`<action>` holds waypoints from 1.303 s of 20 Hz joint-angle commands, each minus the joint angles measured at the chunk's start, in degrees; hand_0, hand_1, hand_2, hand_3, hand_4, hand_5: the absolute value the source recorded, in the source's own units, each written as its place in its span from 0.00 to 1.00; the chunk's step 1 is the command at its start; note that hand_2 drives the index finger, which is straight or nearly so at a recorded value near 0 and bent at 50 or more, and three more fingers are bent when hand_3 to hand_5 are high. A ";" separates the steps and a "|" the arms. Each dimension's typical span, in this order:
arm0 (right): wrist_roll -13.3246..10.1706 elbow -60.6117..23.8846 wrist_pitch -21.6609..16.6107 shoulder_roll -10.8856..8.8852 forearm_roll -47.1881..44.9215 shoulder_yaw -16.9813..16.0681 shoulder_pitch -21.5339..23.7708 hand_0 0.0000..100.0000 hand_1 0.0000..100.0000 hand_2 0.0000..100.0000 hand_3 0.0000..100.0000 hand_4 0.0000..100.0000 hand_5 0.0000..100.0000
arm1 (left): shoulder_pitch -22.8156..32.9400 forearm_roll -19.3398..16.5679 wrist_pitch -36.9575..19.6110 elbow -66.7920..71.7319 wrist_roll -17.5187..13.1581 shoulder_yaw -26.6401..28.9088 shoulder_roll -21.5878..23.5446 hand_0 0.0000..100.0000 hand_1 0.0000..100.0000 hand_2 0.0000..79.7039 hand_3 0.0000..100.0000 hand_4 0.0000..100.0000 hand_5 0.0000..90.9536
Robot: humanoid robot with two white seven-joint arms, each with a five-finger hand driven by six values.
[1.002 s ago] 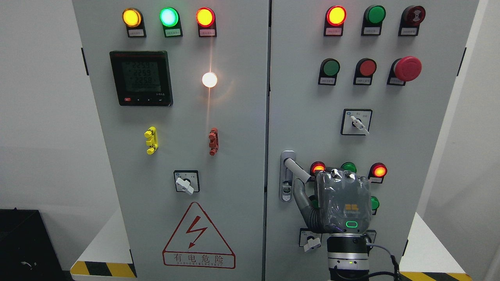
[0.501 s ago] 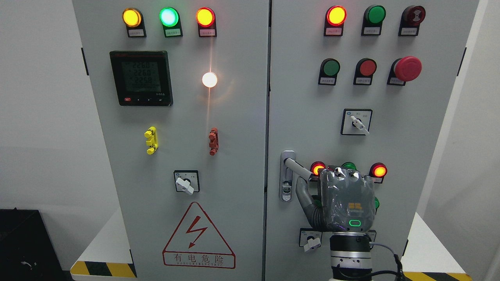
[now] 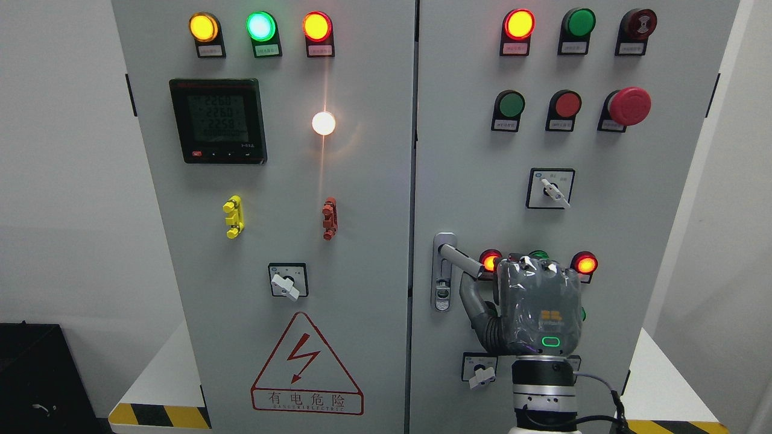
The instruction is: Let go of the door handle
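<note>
Right hand (image 3: 538,310) at handle's four o'clock, grip state unclear from behind. Thumb could snag door handle (image 3: 461,258) withdrawing, yanking door.

two cabinet doors (image 3: 374,253) — four rotary switches (image 3: 288,281) — one meter (image 3: 218,120).

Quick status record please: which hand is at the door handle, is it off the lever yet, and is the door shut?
hand: right hand, back facing camera
handle: door handle, lever slanting down to the right
contact: cannot tell; the lever's end is in front of the thumb
door: right door, looks shut
left hand: not in view
</note>
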 commanded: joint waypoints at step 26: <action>0.47 -0.47 -0.15 -0.09 -0.26 -0.56 -0.48 0.59 0.41 1.00 1.00 1.00 1.00 | 0.97 -0.01 0.04 0.00 0.02 0.00 0.00 0.12 0.56 0.00 0.00 0.00 0.00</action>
